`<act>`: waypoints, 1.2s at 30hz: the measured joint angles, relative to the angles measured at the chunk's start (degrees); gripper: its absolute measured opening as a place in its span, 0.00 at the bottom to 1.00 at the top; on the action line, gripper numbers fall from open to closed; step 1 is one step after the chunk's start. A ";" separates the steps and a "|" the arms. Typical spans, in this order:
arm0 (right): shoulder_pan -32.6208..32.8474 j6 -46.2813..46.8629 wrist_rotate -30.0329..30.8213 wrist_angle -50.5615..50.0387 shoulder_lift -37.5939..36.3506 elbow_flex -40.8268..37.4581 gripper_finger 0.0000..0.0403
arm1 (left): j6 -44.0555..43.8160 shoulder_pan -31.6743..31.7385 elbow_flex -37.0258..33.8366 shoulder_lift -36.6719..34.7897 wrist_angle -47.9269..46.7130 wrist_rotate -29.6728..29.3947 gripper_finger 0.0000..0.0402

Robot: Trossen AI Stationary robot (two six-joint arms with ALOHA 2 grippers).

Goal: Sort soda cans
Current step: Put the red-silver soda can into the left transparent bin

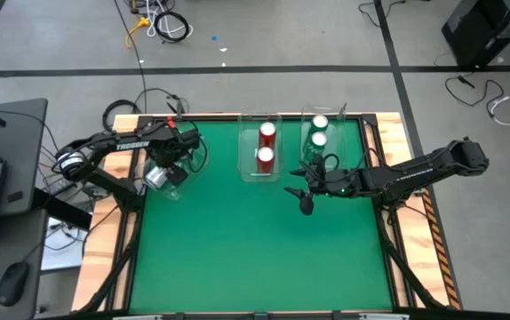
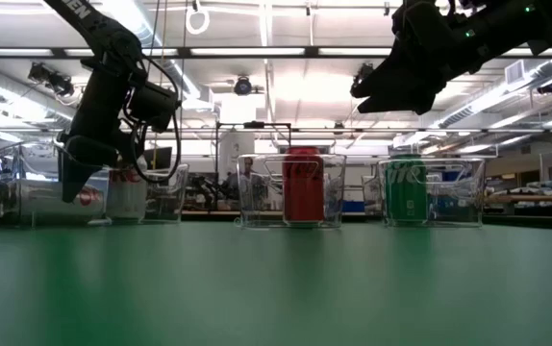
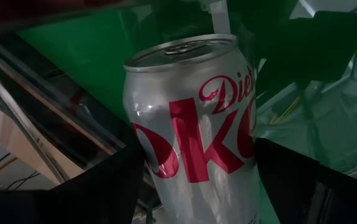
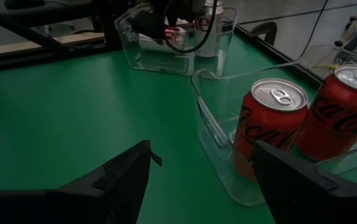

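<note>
My left gripper [image 1: 160, 172] is part open around a silver can [image 3: 191, 124] at the clear left bin [image 1: 177, 182]. It also shows in the low view [image 2: 82, 187]. A second silver can [image 4: 207, 23] stands upright in that bin. Two red cans [image 1: 267, 132] [image 1: 265, 157] stand in the middle bin [image 1: 244, 151]. Two green cans [image 1: 320, 123] [image 1: 318, 140] stand in the right bin [image 1: 306, 120]. My right gripper [image 1: 305, 197] is open and empty above the green mat, near the middle bin's near end, and its fingers show in its wrist view [image 4: 200, 180]. My left gripper has the silver can's body between its two open fingers [image 3: 104, 183], on the lower half of the can's body. The can is tilted, its top [image 3: 181, 50] pointing away from the wrist. Whether its base rests on the bin I cannot tell.
The three clear bins stand in a row along the table's far edge. The green mat [image 1: 255, 258] lies open in front of them. Wooden rails [image 1: 113, 258] run along the left and right sides. A laptop and cables lie off the table to the left.
</note>
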 joint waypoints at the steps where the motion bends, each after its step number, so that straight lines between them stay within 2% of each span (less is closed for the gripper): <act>1: 0.00 0.00 0.00 -0.04 -0.01 0.00 0.70 | 0.13 -0.14 0.00 0.02 -0.02 -0.32 0.73; 5: 0.00 -0.03 0.00 -0.14 -0.02 0.00 0.70 | 1.15 -0.69 0.85 -0.13 -0.70 -1.45 0.67; 8: 0.00 -0.09 -0.02 -0.06 0.00 0.00 0.70 | 2.98 -1.10 2.19 -0.09 -1.13 -0.23 0.60; 13: 0.00 -0.20 -0.02 0.11 0.00 0.02 0.70 | 5.92 -2.28 3.14 -0.17 -0.76 2.42 0.57; 16: 0.00 -0.22 -0.10 0.35 0.00 0.01 0.70 | 5.92 -3.71 3.37 -0.32 -0.65 3.65 0.53; 22: 0.00 -0.32 -2.03 1.67 0.00 0.00 0.68 | 3.87 -8.24 4.83 -0.19 -0.69 5.12 0.53; 28: 0.00 -0.46 -3.57 3.33 0.00 0.02 0.66 | 2.26 -11.71 9.89 0.08 1.73 13.27 0.52; 33: 0.00 -0.45 -4.89 3.91 0.00 0.02 0.66 | -0.91 -14.27 11.00 0.16 10.30 25.33 0.52; 36: 0.00 -0.46 -5.22 4.01 0.00 0.02 0.66 | -3.38 -16.33 11.00 0.14 15.98 30.29 0.52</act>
